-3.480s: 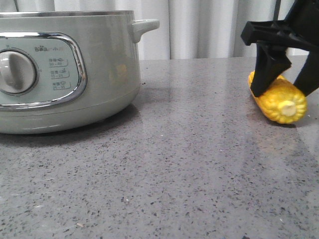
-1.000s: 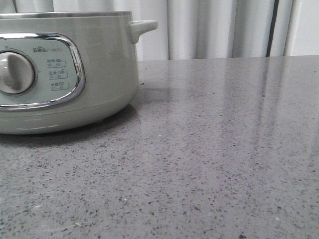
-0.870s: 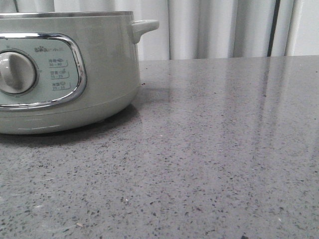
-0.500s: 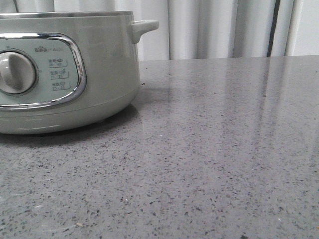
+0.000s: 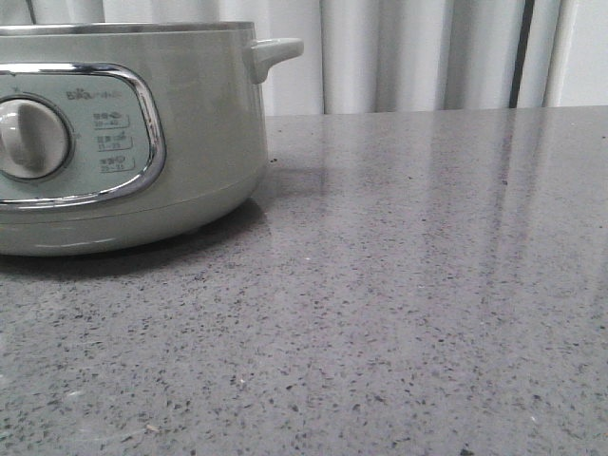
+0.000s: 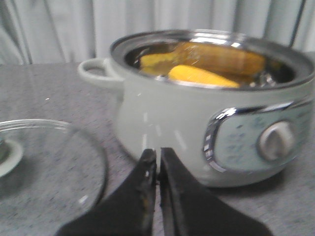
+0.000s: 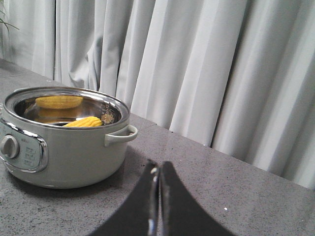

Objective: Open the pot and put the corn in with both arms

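The pale grey-green pot [image 5: 123, 142] stands at the left of the grey table, its lid off. The yellow corn [image 6: 202, 76] lies inside it, its reflection on the steel wall; it also shows in the right wrist view [image 7: 84, 122]. The glass lid [image 6: 47, 162] lies flat on the table beside the pot. My left gripper [image 6: 158, 155] is shut and empty, in front of the pot's wall. My right gripper [image 7: 158, 169] is shut and empty, over the table beside the pot [image 7: 64, 142]. Neither gripper shows in the front view.
Pale curtains [image 7: 206, 64] hang behind the table. The pot's side handle [image 5: 275, 49] sticks out to the right. The speckled grey tabletop [image 5: 427, 285] stretches right of the pot.
3.5 s ago my right gripper held the corn on the table at the right. Over the last second the front view has not changed.
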`<act>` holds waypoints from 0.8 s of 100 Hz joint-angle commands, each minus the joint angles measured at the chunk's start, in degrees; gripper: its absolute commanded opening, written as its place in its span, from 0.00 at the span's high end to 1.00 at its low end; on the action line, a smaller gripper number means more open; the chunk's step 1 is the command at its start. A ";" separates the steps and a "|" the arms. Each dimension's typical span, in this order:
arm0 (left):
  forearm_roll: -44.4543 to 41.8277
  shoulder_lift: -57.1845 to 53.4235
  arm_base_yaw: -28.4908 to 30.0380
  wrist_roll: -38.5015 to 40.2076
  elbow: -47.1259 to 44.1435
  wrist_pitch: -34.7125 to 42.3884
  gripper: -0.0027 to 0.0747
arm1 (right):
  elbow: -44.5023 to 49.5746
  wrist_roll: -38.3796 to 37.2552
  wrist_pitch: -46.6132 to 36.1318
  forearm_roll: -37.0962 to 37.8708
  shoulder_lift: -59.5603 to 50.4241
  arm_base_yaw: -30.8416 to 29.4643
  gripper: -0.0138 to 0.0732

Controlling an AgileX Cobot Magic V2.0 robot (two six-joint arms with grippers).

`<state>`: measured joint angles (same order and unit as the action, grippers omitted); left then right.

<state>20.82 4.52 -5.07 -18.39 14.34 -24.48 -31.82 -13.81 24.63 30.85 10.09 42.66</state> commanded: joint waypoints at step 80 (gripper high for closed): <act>-15.51 -6.41 -0.43 12.54 -15.61 9.09 0.99 | -1.18 -0.17 -3.69 1.66 1.23 -0.05 0.91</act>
<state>5.27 -0.27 -5.07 -6.60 0.24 -18.04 -31.73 -13.81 24.73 30.85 10.09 42.66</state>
